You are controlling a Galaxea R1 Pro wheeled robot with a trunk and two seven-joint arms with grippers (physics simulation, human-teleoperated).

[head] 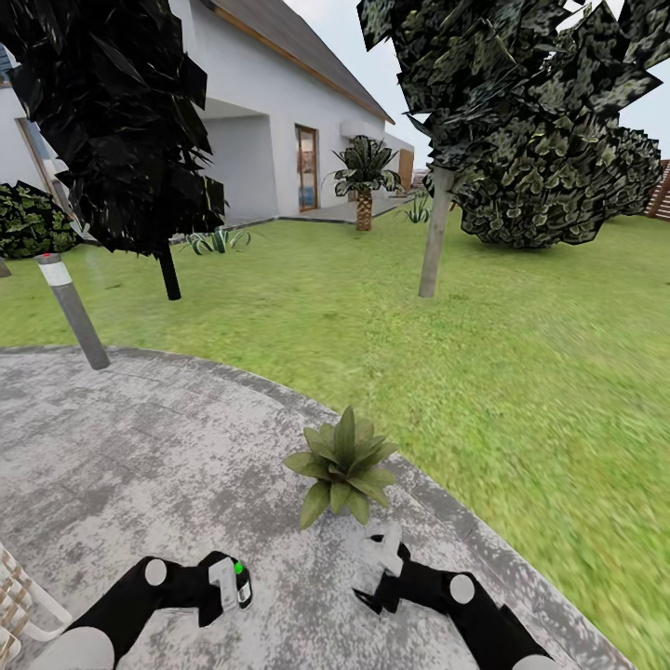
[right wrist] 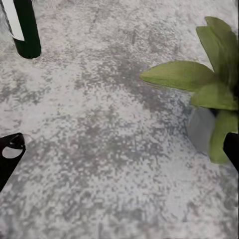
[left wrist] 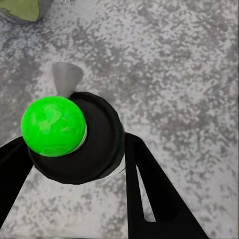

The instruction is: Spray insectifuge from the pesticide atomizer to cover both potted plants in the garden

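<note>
My left gripper (head: 231, 586) is shut on the pesticide atomizer (head: 240, 582), a small dark bottle whose top shows bright green. In the left wrist view the atomizer (left wrist: 74, 139) sits between the black fingers (left wrist: 149, 189), its grey nozzle (left wrist: 65, 77) pointing out over the paving. The bottle (right wrist: 25, 27) with its white label also stands in a corner of the right wrist view. One potted plant (head: 342, 465), a low green rosette, stands on the paved patio (head: 140, 447) just ahead of both grippers. My right gripper (head: 381, 554) is open and empty, close beside the plant (right wrist: 214, 89) and its grey pot (right wrist: 201, 130).
Lawn (head: 521, 372) borders the patio on the right and ahead. A grey post (head: 73, 312) stands at the left patio edge, a thin tree trunk (head: 433, 244) and dark bushes (head: 549, 186) beyond. A white slatted object (head: 19, 596) lies at the near left. A house (head: 279, 121) is behind.
</note>
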